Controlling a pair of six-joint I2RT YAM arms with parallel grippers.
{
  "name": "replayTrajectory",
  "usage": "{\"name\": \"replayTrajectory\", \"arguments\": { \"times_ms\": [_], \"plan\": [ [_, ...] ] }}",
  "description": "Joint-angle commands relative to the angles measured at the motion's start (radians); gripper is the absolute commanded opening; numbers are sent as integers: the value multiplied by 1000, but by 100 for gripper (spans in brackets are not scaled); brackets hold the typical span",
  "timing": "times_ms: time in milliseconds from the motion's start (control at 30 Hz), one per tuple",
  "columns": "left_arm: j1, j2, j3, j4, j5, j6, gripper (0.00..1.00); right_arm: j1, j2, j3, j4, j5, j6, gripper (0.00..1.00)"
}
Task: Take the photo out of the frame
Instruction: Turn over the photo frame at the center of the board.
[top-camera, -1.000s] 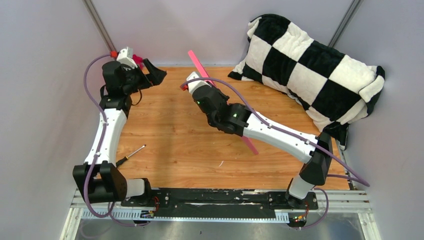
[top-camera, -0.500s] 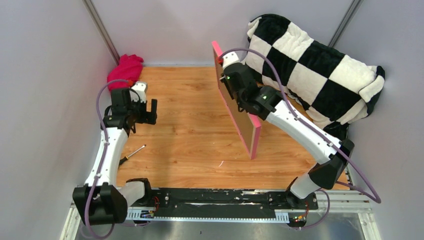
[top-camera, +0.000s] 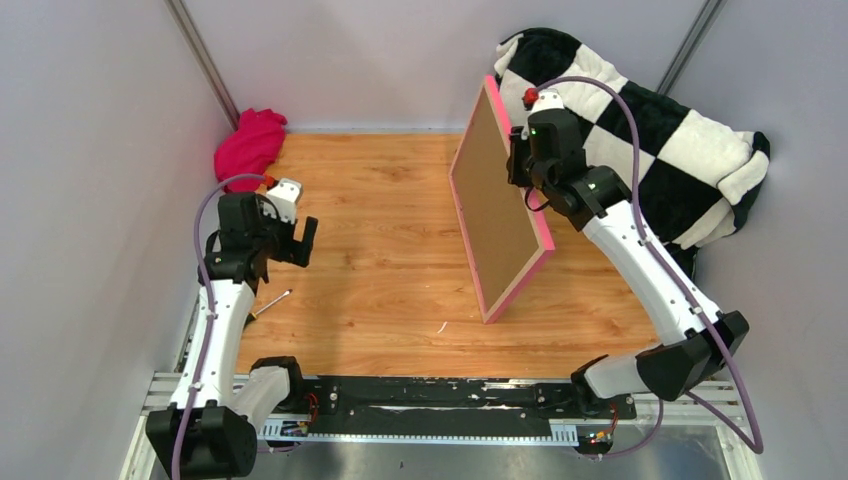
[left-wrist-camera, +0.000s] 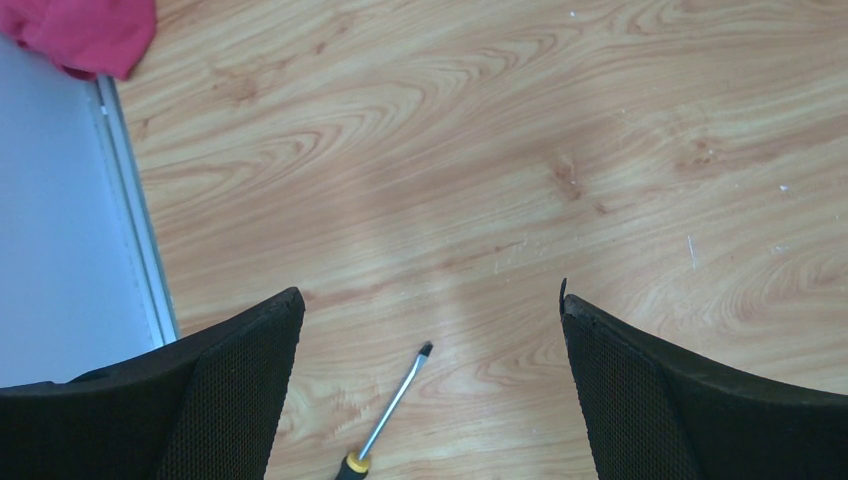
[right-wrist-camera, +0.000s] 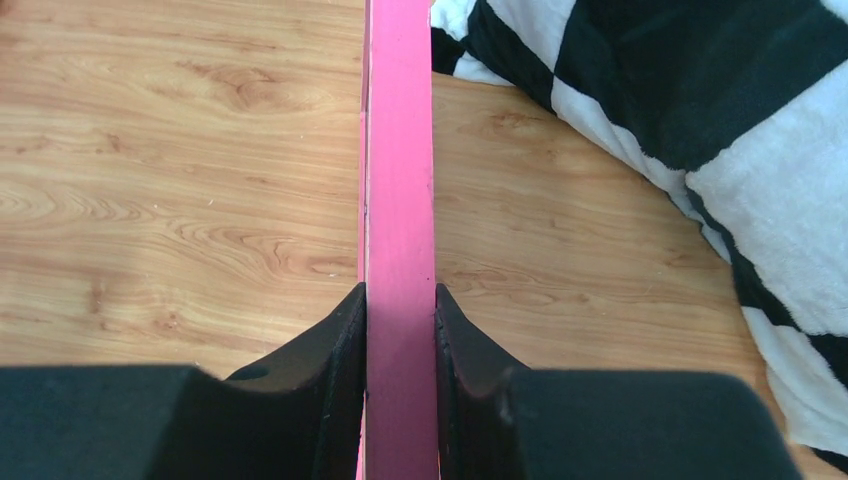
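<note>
Top external, frame (top-camera: 497, 215): upright, back facing left
Right gripper (top-camera: 518, 165): clamps its pink edge
Left gripper (top-camera: 302, 238): agape, well left

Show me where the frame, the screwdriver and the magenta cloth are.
the frame (top-camera: 497, 212): top external view, on its brown backing board.
the screwdriver (left-wrist-camera: 389, 405): left wrist view, on its metal shaft.
the magenta cloth (top-camera: 250, 145): top external view, on the middle of the bundle.
</note>
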Motion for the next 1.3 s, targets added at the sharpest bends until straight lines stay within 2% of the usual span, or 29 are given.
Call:
{"name": "replayTrajectory", "arguments": {
  "times_ms": [0,267,467,767,1267],
  "plan": [
    [0,-3,-27,-16,62,59,100,-71,-39,-74,85,-101,82,0],
    [1,-30,-146,69,24,39,100,-192,-98,-218,191,-252,143,0],
    [1,-10,-155,73,39,34,100,-208,-139,-308,241,-349,173,0],
    [1,7,-158,71,38,25,100,-215,-196,-443,349,-371,246,0],
    [1,16,-165,79,39,22,100,-224,-153,-578,445,-423,386,0]
  ]
}}
